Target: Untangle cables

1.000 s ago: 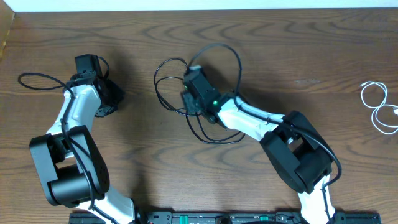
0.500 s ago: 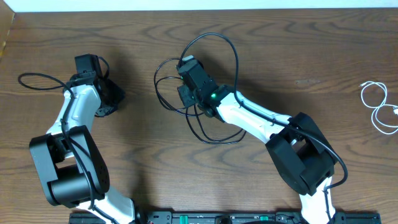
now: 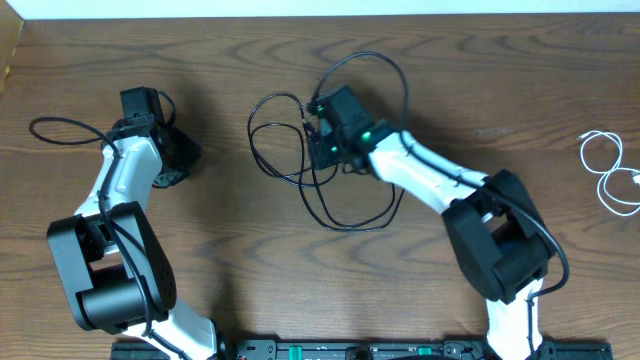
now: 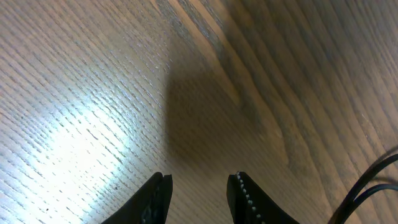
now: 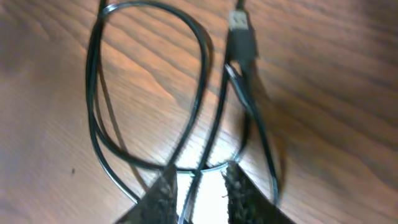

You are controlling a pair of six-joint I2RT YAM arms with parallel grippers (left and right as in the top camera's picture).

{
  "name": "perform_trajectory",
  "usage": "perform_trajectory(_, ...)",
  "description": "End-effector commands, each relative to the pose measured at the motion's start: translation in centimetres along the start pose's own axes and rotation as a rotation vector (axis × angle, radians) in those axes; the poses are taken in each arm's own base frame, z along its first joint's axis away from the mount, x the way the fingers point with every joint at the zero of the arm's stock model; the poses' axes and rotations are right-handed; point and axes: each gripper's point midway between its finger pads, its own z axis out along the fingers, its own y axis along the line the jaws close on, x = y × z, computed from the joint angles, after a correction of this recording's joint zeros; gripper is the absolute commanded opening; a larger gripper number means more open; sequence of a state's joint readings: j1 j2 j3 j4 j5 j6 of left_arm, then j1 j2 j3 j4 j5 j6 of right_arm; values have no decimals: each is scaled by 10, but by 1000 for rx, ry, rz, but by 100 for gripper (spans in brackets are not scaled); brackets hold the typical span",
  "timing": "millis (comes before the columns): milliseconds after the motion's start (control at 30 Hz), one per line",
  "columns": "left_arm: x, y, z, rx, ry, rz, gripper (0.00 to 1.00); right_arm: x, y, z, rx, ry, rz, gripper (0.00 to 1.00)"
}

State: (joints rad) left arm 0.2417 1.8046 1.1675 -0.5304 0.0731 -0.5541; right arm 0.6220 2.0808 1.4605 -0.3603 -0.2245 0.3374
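The black cable (image 3: 285, 150) lies in overlapping loops at the table's centre. The white cable (image 3: 610, 172) is coiled apart from it at the far right edge. My right gripper (image 3: 320, 135) hovers over the black loops. In the right wrist view its jaws (image 5: 199, 182) stand a little apart, open, with one black strand (image 5: 194, 180) running between them and touching neither finger clearly. The black plug end (image 5: 241, 34) lies just ahead. My left gripper (image 3: 178, 150) is far left of the tangle, and its jaws (image 4: 199, 185) are slightly open over bare wood with nothing between them.
A thin black wire loop (image 3: 60, 130) lies beside the left arm, and dark wires (image 4: 373, 180) show at the lower right of the left wrist view. The wooden table (image 3: 480, 90) reaches a pale wall at the back.
My right gripper swung left, then right and slightly back, and the arm's own wire shifted right with it. The left arm has not moved.
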Motion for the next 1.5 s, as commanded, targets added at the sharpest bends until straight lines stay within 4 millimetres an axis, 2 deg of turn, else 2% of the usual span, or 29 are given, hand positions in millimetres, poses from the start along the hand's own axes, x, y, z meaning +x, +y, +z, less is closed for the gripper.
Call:
perform_trajectory(0, 3, 4, 3, -12, 12, -10, 35, 5, 17, -9, -151, 62, 69, 24)
perform_trajectory(167, 6, -1, 3, 16, 32, -10, 35, 19, 21, 2, -214, 129, 123, 27)
perform_trajectory(333, 11, -7, 3, 52, 57, -9, 34, 32, 36, 19, -328, 179, 127, 33)
perform_trajectory(600, 11, -7, 3, 52, 57, -9, 34, 54, 25, 43, -313, 247, 190, 34)
perform_trajectory(1033, 11, -7, 3, 52, 57, -10, 34, 50, 27, 47, -322, 227, 191, 36)
perform_trajectory(1467, 11, -7, 3, 52, 57, -10, 34, 65, 53, 51, -323, 269, 229, 31)
